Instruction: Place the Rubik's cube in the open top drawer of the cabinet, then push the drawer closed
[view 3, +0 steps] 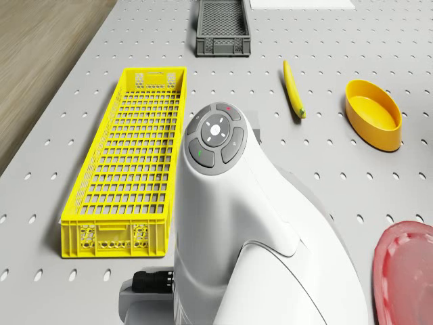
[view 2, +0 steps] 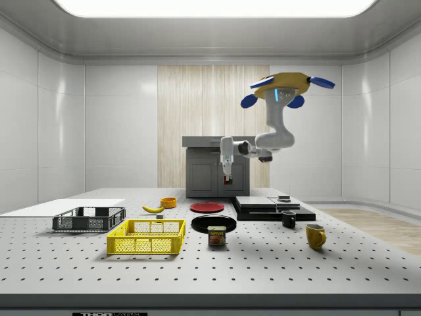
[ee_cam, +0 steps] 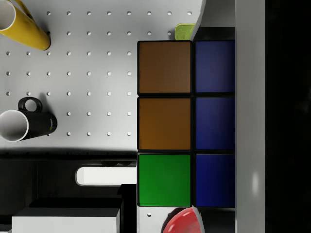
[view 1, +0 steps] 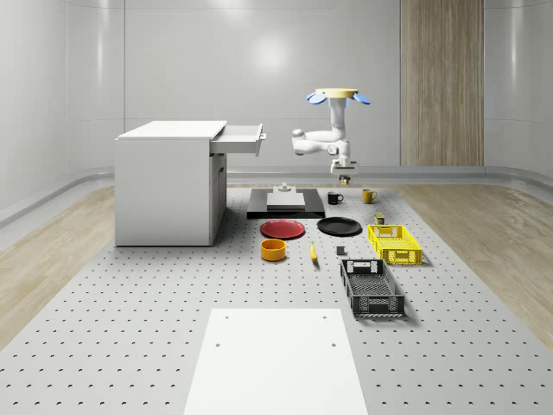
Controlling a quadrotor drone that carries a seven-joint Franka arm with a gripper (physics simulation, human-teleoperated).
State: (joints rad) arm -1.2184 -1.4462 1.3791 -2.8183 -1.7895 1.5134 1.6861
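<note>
Above the worktop (view 1: 449, 346), the hovering drone (view 1: 338, 94) carried the cube (ee_cam: 187, 124) clamped in its jaws, the open drawer (view 1: 238, 138) lying toward nine o'clock in the whole-scene view.

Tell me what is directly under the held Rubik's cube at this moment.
In the wrist view, the Rubik's cube in the gripper hangs above the pegboard table, near the black mug and yellow mug. What lies straight beneath is covered by the cube itself.
</note>
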